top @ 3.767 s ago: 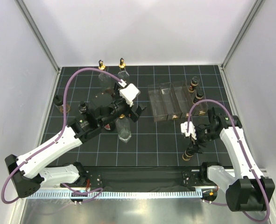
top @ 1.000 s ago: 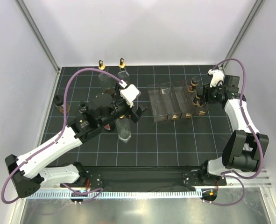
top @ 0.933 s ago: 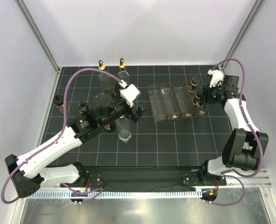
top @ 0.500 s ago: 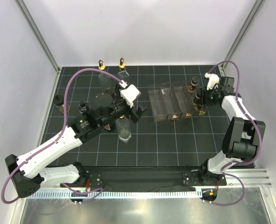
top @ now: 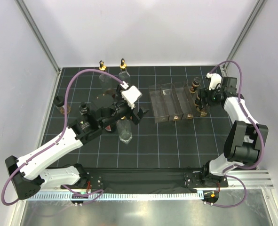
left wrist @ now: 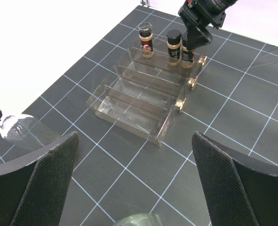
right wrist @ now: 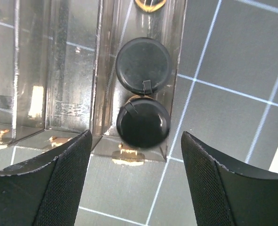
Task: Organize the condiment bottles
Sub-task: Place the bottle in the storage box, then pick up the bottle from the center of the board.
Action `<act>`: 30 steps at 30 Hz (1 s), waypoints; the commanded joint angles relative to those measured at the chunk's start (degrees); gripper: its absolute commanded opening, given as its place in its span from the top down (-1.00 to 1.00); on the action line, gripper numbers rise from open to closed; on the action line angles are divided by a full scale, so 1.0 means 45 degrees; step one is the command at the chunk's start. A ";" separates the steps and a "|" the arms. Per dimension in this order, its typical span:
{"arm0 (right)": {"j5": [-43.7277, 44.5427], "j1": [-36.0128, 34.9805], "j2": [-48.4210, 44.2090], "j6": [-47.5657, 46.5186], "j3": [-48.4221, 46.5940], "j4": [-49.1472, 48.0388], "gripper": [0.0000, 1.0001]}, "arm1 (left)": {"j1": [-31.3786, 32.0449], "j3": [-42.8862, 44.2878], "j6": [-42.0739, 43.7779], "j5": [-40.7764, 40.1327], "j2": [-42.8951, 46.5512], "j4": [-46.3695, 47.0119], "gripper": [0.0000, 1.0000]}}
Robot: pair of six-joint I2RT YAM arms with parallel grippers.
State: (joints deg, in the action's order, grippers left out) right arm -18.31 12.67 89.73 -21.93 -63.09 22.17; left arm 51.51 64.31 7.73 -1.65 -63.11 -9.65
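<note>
Three small dark bottles (left wrist: 174, 43) sit in the clear plastic divided rack (left wrist: 129, 106) under your right gripper (right wrist: 135, 141), jaws apart | left gripper (left wrist: 135, 136) wide apart | tall gold-topped clear bottles (top: 123, 70) beyond it unracked.

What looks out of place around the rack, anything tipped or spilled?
Nothing serious. The three small bottles stand upright in the right-end compartment of the rack, with no spill visible. The rack itself sits slightly skewed to the mat grid.
</note>
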 commanded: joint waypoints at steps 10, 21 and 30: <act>-0.2138 0.0037 -0.5695 -0.1414 0.0678 0.2840 -0.63 | 0.0097 0.0102 -0.0290 0.0289 0.0587 0.0445 -0.99; -0.7727 -0.0061 -0.7968 -0.2039 0.2886 0.3823 -0.63 | 0.0078 0.2191 -0.1423 -0.0296 0.0820 -0.0920 -0.99; -0.7847 -0.0061 -0.8221 -0.2410 0.3317 0.3939 -0.64 | 0.0078 0.2856 -0.2927 -0.2615 0.2422 -0.2873 -0.99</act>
State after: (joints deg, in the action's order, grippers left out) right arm -51.31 12.53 54.35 -31.22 -48.21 40.40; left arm 51.72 75.07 -1.76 -6.92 -54.68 -18.22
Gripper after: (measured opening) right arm 0.817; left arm 0.996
